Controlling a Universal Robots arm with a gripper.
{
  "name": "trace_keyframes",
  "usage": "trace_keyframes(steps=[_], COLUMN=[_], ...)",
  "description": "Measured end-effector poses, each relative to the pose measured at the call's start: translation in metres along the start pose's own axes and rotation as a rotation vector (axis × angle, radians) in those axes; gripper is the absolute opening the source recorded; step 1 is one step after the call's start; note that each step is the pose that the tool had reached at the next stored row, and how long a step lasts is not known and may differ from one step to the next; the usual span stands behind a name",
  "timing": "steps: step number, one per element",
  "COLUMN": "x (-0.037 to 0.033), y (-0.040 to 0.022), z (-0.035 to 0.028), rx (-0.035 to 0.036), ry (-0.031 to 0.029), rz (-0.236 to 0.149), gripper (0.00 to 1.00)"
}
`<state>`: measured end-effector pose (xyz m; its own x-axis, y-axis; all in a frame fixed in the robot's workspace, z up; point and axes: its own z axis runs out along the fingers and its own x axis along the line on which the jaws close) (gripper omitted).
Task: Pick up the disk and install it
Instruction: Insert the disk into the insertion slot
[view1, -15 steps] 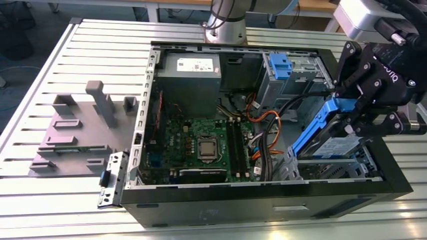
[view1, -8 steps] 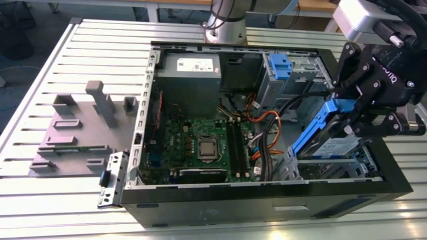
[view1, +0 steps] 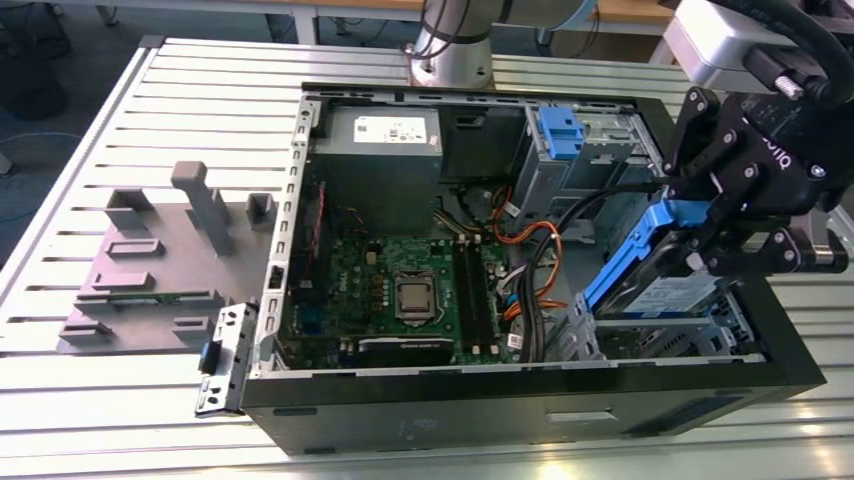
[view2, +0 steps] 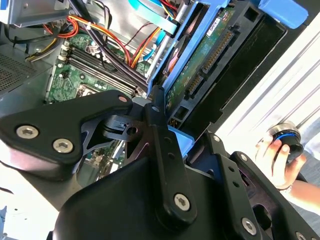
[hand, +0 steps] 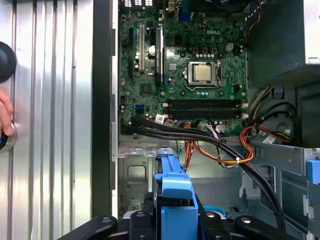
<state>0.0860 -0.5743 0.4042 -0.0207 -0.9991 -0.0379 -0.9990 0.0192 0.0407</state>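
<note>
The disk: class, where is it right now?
In the exterior view the disk sits tilted at the open case's right end, held in the tool above the drive bay, right of the motherboard.

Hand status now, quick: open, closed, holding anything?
Hand: closed on the disk, which is tilted at the open computer case's drive bay.

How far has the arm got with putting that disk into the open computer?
Picked up, it seems: the gripper holds the disk by its blue carrier, tilted at the computer case's corner on the exterior view's right. In hand: it hangs over the drive bay. Left: seating it, since one end sticks up above the case.
</note>
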Motion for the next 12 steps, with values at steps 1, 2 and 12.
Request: trace_keyframes(steps=[1, 2, 12], x=[0.0, 0.0, 0.0001], y=[0.0, 0.0, -0.0001], z=[0.0001, 0.0003, 0.0031], rx=[0.0, 0.0, 0.0], ry=[0.0, 0.0, 0.0001], rz=[0.0, 0.0, 0.0], gripper=[0.36, 0.36, 0.36])
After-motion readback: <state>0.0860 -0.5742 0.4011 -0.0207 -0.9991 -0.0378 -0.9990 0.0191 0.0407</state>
